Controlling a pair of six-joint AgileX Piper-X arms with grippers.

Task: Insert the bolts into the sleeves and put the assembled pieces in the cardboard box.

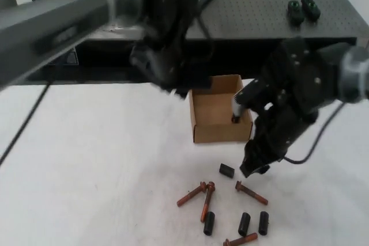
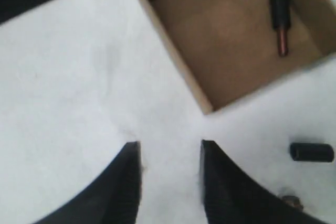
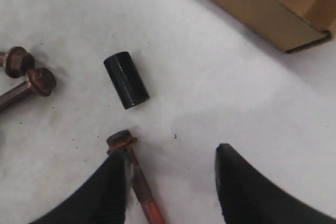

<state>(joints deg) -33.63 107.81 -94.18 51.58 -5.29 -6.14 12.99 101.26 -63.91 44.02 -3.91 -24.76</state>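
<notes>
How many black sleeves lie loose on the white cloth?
4: one short black cylindrical sleeve near the cardboard box, three more sleeves farther from it, among copper-coloured bolts. An arm may hide more.

Bench with box, bolts, sleeves

Light bright, diffuse, from above; white tabletop nearly washed out; shadows soft and faint; arm nearest the lens smeared.

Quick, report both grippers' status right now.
Left gripper: open, holding nothing.
Right gripper: open, holding nothing, a bolt lying close by.
</notes>
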